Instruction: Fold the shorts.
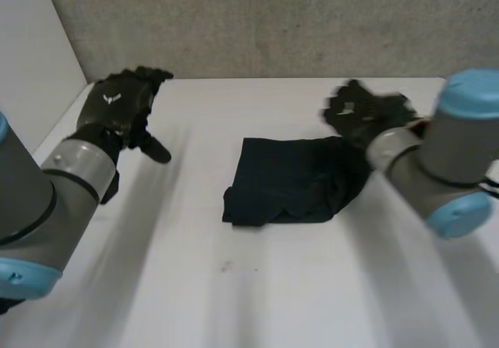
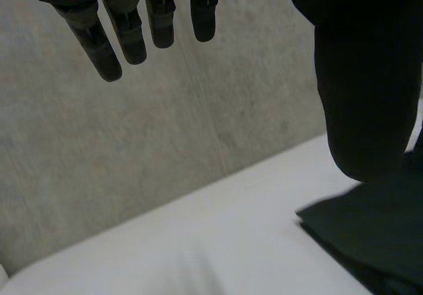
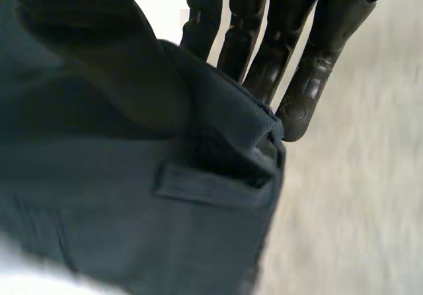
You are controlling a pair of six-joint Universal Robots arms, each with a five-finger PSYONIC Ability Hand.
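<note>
1. The dark navy fabric shorts (image 1: 288, 180) are lying mid white table (image 1: 234, 285).
2. The right hand (image 1: 362, 110) is pinching their far right corner; the left hand (image 1: 117, 102) is hovering slack over the table's far left corner.
3. That thin pinch risks slipping, undoing the fold.

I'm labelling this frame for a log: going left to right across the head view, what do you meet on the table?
left robot hand → shorts → right robot hand

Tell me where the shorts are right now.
In the head view the shorts lie folded on the white table, just right of centre, their right end pinched by the right robot hand; the left robot hand is well apart at the left.
</note>
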